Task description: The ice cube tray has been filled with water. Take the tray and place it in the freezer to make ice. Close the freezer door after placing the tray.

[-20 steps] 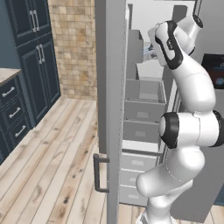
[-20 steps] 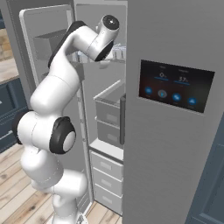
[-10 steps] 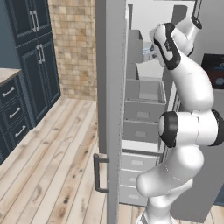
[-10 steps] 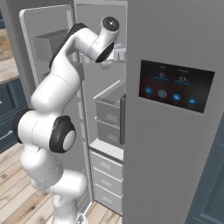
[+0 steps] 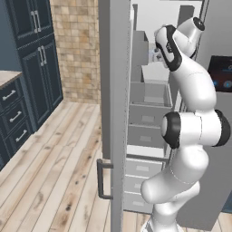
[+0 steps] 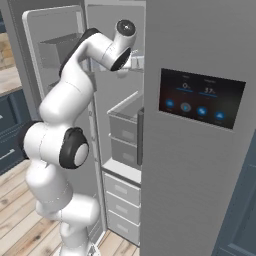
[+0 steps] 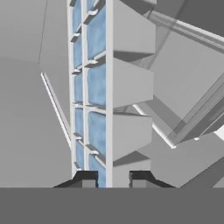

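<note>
The ice cube tray [image 7: 127, 83] runs straight up the hand view, white, with water [image 7: 97, 131] in its pale blue cells. My gripper [image 7: 111, 179] is shut on the tray's near edge, one dark tip on each side of its rim. In the base views the hand [image 5: 157, 53] reaches into the upper part of the freezer [image 5: 149, 95], above the grey drawers [image 6: 125, 122]. The freezer door [image 5: 115, 113] stands wide open, seen edge-on at the arm's left, with its dark bar handle [image 5: 103, 179] low down.
The neighbouring grey door with the dark display panel [image 6: 200, 97] is closed at the arm's right. Dark blue cabinets [image 5: 31, 68] and a brick wall [image 5: 74, 45] stand to the left over a wooden floor [image 5: 54, 172]. Door bins [image 6: 57, 50] line the open door's inside.
The arm has shifted only slightly at the upper shelf. The tray stays in the gripper's hold.
</note>
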